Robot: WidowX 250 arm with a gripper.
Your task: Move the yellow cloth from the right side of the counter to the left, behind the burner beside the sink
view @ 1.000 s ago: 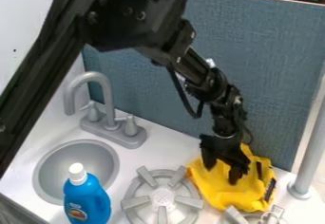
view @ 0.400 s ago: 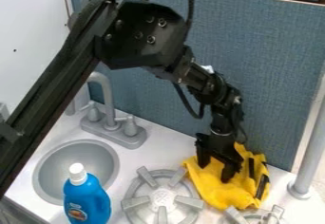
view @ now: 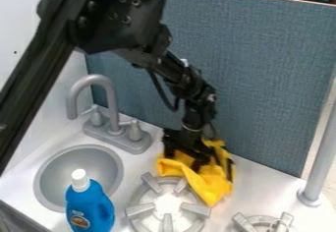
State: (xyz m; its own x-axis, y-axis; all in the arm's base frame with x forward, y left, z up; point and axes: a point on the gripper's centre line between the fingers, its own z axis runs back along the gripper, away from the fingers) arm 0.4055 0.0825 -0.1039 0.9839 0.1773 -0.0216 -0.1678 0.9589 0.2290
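Observation:
My gripper (view: 183, 161) hangs low over the counter behind the round burner, its fingers spread apart. Both fingers press down into a crumpled yellow cloth (view: 211, 183) with dark strips along its right side. Part of the cloth bulges up behind and to the right of the fingers, and its front edge lies against the burner (view: 168, 205). Whether a fold is pinched between the fingers is hidden.
At the left are a grey sink (view: 78, 172) and its faucet (view: 113, 109), with a blue bottle (view: 90, 209) at the sink's front. A second burner (view: 263, 222) and a grey post (view: 317, 162) stand right; a blue panel (view: 263, 78) rises behind.
The gripper and the yellow cloth have moved left together, from near the second burner to behind the first one. The upper arm has also shifted left since the last frame.

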